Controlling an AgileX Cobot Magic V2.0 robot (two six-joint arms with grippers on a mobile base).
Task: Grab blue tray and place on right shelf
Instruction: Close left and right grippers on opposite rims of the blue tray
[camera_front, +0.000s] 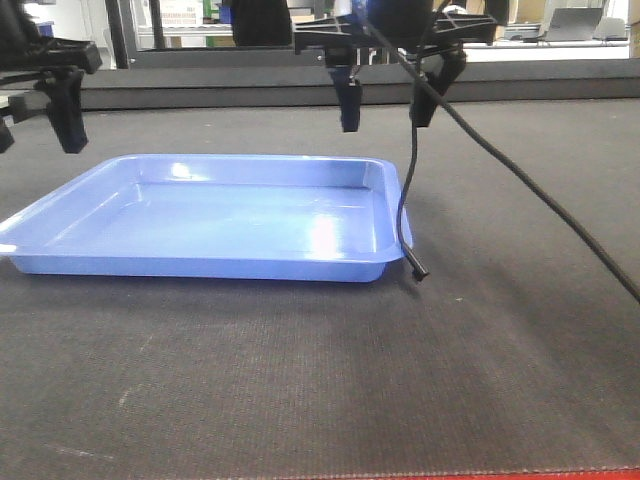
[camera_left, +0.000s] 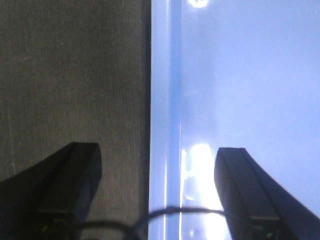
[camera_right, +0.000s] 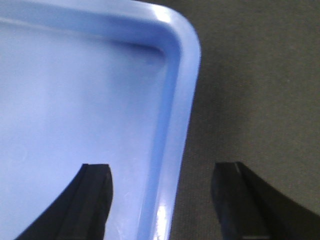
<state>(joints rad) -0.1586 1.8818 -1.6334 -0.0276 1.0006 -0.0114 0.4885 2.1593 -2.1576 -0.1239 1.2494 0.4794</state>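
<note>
Low front view; wrist views close above opposite rims of blue tray (camera_front: 215, 215).

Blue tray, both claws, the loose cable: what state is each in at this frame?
Blue tray: empty, lying flat on the dark mat, not gripped.
Left claw: open, straddling the tray's left rim.
Right claw: open, straddling the right rim near a corner.
Cable: hanging slack, free end down beside the tray.

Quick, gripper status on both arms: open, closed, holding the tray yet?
Left gripper: open, holding nothing, jaws straddling the blue tray at its left rim.
Right gripper: open, holding nothing, jaws straddling the right rim.
</note>
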